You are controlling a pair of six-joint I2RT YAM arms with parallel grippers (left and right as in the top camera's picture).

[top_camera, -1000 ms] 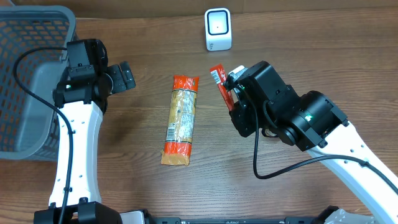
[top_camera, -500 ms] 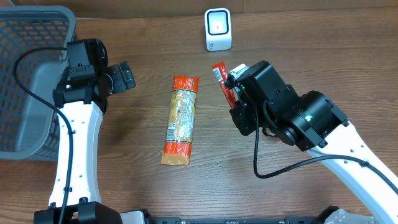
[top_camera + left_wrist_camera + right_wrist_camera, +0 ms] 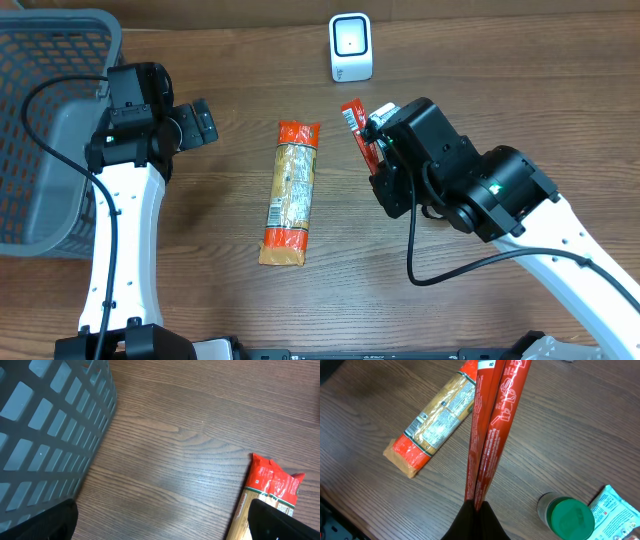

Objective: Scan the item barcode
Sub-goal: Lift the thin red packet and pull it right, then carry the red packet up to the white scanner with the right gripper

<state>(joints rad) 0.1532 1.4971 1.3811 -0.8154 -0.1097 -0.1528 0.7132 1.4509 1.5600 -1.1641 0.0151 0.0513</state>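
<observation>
Grey basket (image 3: 40, 70) stands far left; right pincer (image 3: 476, 506) clamps red packet (image 3: 492, 425)

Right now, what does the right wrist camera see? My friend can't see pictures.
The right hand pinches a long red packet over a wooden table. A snack pack with orange ends lies left of it; a green-lidded jar and a pale blue packet sit at lower right.
</observation>
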